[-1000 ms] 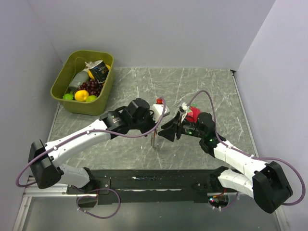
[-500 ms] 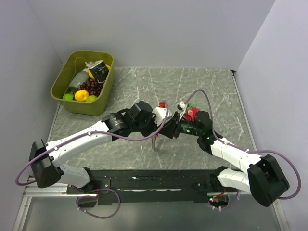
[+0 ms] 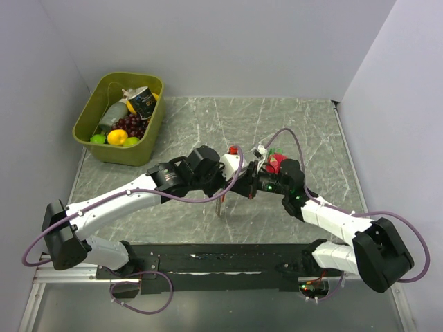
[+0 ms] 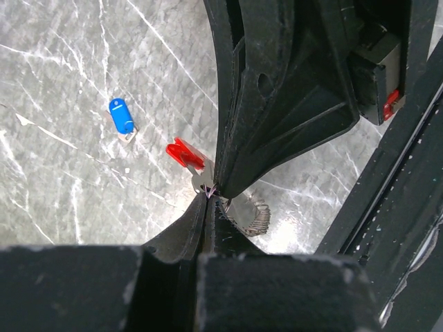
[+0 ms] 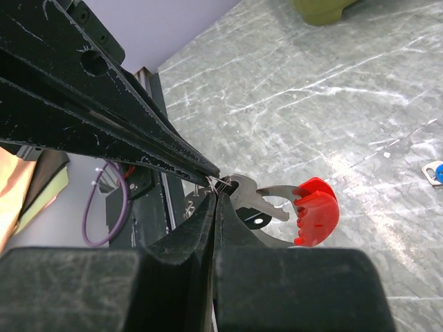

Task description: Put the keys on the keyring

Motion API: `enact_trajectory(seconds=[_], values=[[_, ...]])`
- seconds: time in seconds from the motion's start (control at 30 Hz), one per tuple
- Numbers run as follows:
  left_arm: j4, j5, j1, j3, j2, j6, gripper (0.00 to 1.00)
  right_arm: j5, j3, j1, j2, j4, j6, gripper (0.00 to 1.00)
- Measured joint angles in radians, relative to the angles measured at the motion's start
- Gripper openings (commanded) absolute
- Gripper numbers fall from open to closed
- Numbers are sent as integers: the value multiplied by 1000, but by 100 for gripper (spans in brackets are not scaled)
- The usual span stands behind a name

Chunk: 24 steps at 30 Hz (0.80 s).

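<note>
Well, the keyring (image 5: 277, 204) hangs above the table (image 4: 62, 62), its metal pinched tight by the left claw (image 4: 206, 207) and the right claw (image 5: 214, 200). At its ten o'clock the blue key (image 4: 121, 116) lies loose, not yet threaded.

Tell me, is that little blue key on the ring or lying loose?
Loose. The blue key lies flat on the table by itself, well apart from the silver chain.

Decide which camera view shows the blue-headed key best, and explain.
The left wrist view: the blue-headed key lies whole and unobstructed on the table. The right wrist view crops the key at its right edge. The top view does not show it discernibly.
</note>
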Motion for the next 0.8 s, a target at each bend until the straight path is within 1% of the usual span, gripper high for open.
enact_trajectory(seconds=[0.13, 0.2, 0.23, 0.27, 0.33, 0.4, 0.43, 0.47, 0.6, 0.63, 0.67, 0.73, 0.77, 0.8], values=[[3, -10, 0, 3, -1, 7, 1, 9, -5, 0, 5, 32, 26, 0], [1, -16, 0, 9, -1, 7, 3, 16, -13, 0, 6, 61, 41, 0], [0, -18, 0, 13, -1, 7, 5, 21, -19, 0, 6, 79, 53, 0], [0, -21, 0, 18, -1, 7, 9, 26, -25, 0, 6, 99, 60, 0], [1, -24, 0, 23, -2, 6, 10, 34, -42, -1, 6, 149, 87, 0], [6, -24, -1, 24, -5, 6, 15, 39, -61, -1, 6, 195, 115, 0], [7, -24, -2, 24, -8, 5, 18, 41, -68, -1, 7, 218, 130, 0], [10, -24, -3, 24, -13, 5, 26, 42, -74, -1, 7, 235, 139, 0], [41, -31, -12, 24, -37, -5, 38, 51, -86, -1, 7, 307, 178, 0], [50, -31, -14, 24, -45, -11, 43, 53, -89, -1, 7, 324, 184, 0], [58, -32, -14, 24, -52, -14, 51, 54, -93, -1, 7, 340, 187, 0], [81, -41, -15, 23, -72, -23, 57, 56, -102, -1, 7, 364, 194, 0], [93, -48, -15, 22, -84, -32, 63, 56, -107, -1, 7, 374, 199, 0], [107, -56, -15, 19, -98, -40, 65, 56, -111, -1, 7, 383, 202, 0]])
